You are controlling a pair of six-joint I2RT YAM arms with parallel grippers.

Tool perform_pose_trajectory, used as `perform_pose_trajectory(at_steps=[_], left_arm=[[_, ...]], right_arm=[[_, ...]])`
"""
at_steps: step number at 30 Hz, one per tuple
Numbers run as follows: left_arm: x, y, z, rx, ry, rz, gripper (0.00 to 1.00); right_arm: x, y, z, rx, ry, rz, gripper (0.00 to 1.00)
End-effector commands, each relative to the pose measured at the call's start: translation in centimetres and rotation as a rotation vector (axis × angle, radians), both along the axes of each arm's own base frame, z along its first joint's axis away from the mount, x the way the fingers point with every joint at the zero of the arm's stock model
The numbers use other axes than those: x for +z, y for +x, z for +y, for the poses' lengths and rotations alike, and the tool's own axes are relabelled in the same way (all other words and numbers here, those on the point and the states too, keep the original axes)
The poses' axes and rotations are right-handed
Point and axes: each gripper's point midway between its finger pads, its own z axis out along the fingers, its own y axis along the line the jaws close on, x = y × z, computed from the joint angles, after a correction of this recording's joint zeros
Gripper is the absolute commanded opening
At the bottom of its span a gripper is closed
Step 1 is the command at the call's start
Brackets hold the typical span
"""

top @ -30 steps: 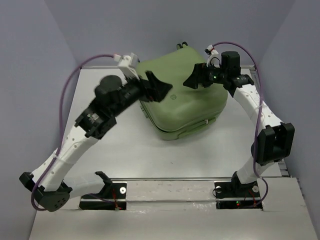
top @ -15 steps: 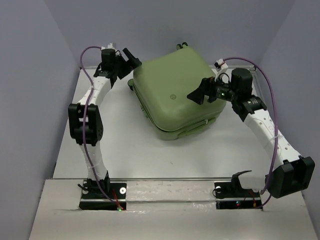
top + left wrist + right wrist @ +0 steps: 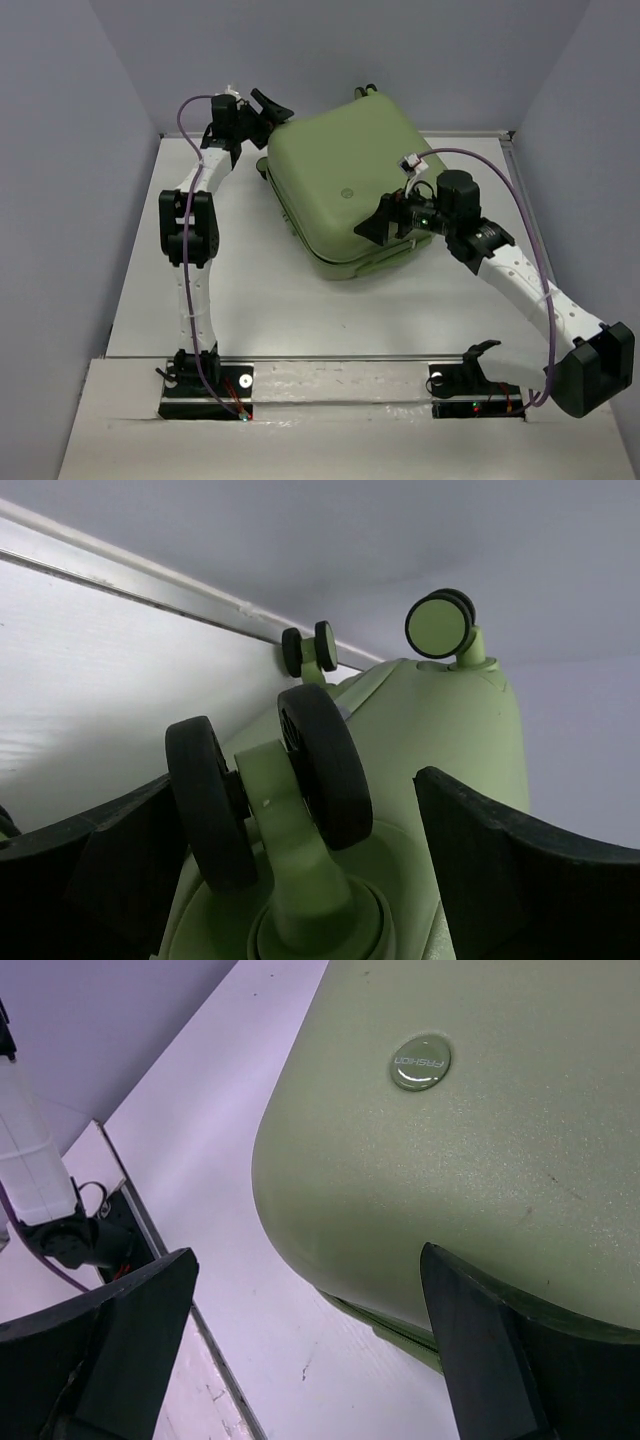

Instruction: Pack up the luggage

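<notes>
The luggage [image 3: 345, 185], a pale sage-green hard-shell suitcase, lies closed and flat at the back middle of the table. My left gripper [image 3: 268, 108] is open at its far-left corner. In the left wrist view its jaws [image 3: 290, 830] stand on either side of a black double caster wheel [image 3: 320, 765] without touching it, and two more wheels [image 3: 440, 622] show beyond. My right gripper [image 3: 378, 222] is open and empty just above the near right part of the lid. The right wrist view shows the shell [image 3: 470, 1160], a round badge [image 3: 420, 1063] and the lid's seam between the jaws [image 3: 305, 1280].
The white table [image 3: 250, 300] is walled by grey panels on the left, back and right. A metal rail [image 3: 340, 360] with both arm bases runs along the near edge. The suitcase's far side is close to the back wall [image 3: 400, 540].
My left arm has swung from over the suitcase's left side to its far-left corner by the wheel. My right gripper has moved from the lid's far right towards its near edge.
</notes>
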Motion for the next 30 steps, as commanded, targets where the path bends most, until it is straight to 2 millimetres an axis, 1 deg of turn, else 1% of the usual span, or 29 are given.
perform_pose_trajectory(at_steps=[1, 2, 3, 4, 5, 6, 7, 8, 10, 11, 13, 14, 16, 17, 18, 19, 20, 21, 22, 23, 24, 25, 26, 27, 28, 29, 30], left_arm=[[3.8, -0.4, -2.8, -0.072, -0.170, -0.110, 0.99], [4.2, -0.4, -2.8, -0.068, -0.186, -0.122, 0.98], [4.5, -0.4, -2.8, -0.063, -0.202, -0.133, 0.83], [5.9, -0.4, -2.8, -0.065, -0.235, -0.181, 0.68], [6.9, -0.6, -2.9, -0.071, -0.250, -0.207, 0.54], [7.8, -0.8, -2.8, -0.076, -0.264, -0.225, 0.30], [8.8, -1.0, -2.7, -0.079, -0.267, -0.255, 0.22], [10.5, -1.5, -2.7, -0.082, -0.266, -0.289, 0.13], [12.2, -2.1, -2.4, -0.082, -0.256, -0.318, 0.06], [14.2, -2.9, -2.3, -0.085, -0.259, -0.349, 0.06], [16.4, -3.9, -2.0, -0.090, -0.259, -0.378, 0.06], [18.7, -4.9, -1.9, -0.092, -0.260, -0.412, 0.06], [21.2, -5.8, -1.6, -0.089, -0.254, -0.449, 0.06], [22.2, -6.4, -1.5, -0.088, -0.239, -0.445, 0.06], [23.7, -6.9, -1.4, -0.088, -0.233, -0.466, 0.06], [23.5, -7.0, -1.4, -0.084, -0.225, -0.431, 0.06], [24.3, -7.6, -1.3, -0.082, -0.218, -0.427, 0.06], [24.1, -7.5, -0.9, -0.055, -0.192, -0.423, 0.06], [23.2, -7.5, -0.6, -0.035, -0.167, -0.382, 0.06], [23.3, -7.7, -0.4, -0.026, -0.151, -0.379, 0.06], [22.8, -7.6, -0.2, -0.021, -0.141, -0.370, 0.06], [21.2, -7.6, 0.0, -0.027, -0.133, -0.337, 0.06], [20.6, -7.8, 0.2, -0.028, -0.130, -0.324, 0.06], [18.3, -7.7, 0.5, -0.023, -0.117, -0.288, 0.06], [17.1, -7.8, 0.7, -0.015, -0.110, -0.270, 0.06], [16.5, -7.9, 1.6, 0.003, -0.103, -0.263, 0.06], [13.5, -7.9, 2.0, 0.012, -0.098, -0.206, 0.06]], right_arm=[[1.0, -0.2, 0.1, -0.019, 0.022, -0.054, 0.99], [1.2, -0.3, 0.1, -0.021, 0.025, -0.056, 0.99], [1.2, -0.3, 0.0, -0.026, 0.027, -0.058, 0.98], [1.0, -0.7, 0.2, -0.020, 0.026, -0.056, 0.98], [0.9, -0.7, 0.1, -0.025, 0.026, -0.057, 0.98], [1.2, -0.9, -0.2, -0.036, 0.030, -0.065, 0.98], [0.7, -1.0, -0.4, -0.045, 0.025, -0.060, 0.98], [0.6, -1.0, -0.7, -0.067, 0.023, -0.060, 0.98], [0.3, -1.3, -1.3, -0.099, 0.029, -0.057, 0.97], [0.6, -1.2, -1.5, -0.124, 0.046, -0.058, 0.95], [0.4, -1.7, -2.2, -0.157, 0.061, -0.060, 0.93], [0.5, -1.5, -2.6, -0.190, 0.068, -0.067, 0.90], [0.6, -1.7, -3.1, -0.209, 0.073, -0.075, 0.85], [0.8, -2.0, -3.4, -0.221, 0.080, -0.081, 0.81], [0.9, -2.2, -3.5, -0.223, 0.084, -0.082, 0.79], [1.1, -2.4, -3.6, -0.224, 0.089, -0.085, 0.78], [1.3, -2.7, -3.8, -0.228, 0.098, -0.086, 0.73], [1.1, -2.9, -3.9, -0.233, 0.096, -0.080, 0.69], [1.0, -3.0, -4.1, -0.241, 0.097, -0.080, 0.68], [0.9, -3.2, -4.3, -0.251, 0.100, -0.074, 0.67], [0.8, -3.4, -4.4, -0.252, 0.097, -0.070, 0.66], [1.1, -3.6, -4.6, -0.255, 0.097, -0.075, 0.64], [0.5, -3.8, -4.9, -0.264, 0.075, -0.050, 0.60], [0.4, -3.7, -5.4, -0.295, 0.066, -0.049, 0.58], [0.2, -3.7, -5.8, -0.313, 0.055, -0.045, 0.58], [-0.4, -3.6, -6.6, -0.355, 0.033, -0.030, 0.52], [-0.6, -3.7, -7.0, -0.379, 0.028, -0.028, 0.48]])
